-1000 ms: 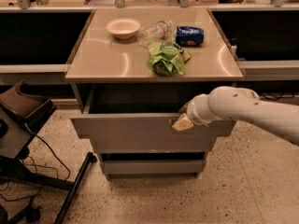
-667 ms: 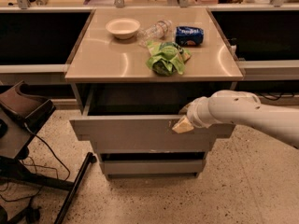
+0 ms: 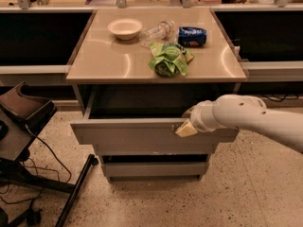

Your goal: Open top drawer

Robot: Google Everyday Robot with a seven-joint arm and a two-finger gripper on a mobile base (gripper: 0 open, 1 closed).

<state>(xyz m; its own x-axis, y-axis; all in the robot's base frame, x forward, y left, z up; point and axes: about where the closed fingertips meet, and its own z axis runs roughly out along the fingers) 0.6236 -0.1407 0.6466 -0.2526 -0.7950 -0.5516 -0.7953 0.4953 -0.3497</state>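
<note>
The top drawer [image 3: 128,136] is a wide grey metal drawer under the tan counter. It stands pulled out towards me, its dark inside showing behind the flat front, with pale scuffs right of centre. My gripper [image 3: 186,126] sits at the drawer's upper front edge, right of centre, on the end of my white arm [image 3: 251,119] that reaches in from the right. One pale fingertip [image 3: 185,129] hangs over the front face; the other is hidden behind the edge.
On the counter [image 3: 109,63] lie a white bowl [image 3: 125,28], a clear plastic bottle [image 3: 156,31], a blue can [image 3: 192,36] and a green bag [image 3: 168,58]. A lower drawer front [image 3: 151,168] sits below. A black stand with cables [image 3: 28,145] is at left.
The drawer front has come a little further towards me, and my gripper and arm have moved with it.
</note>
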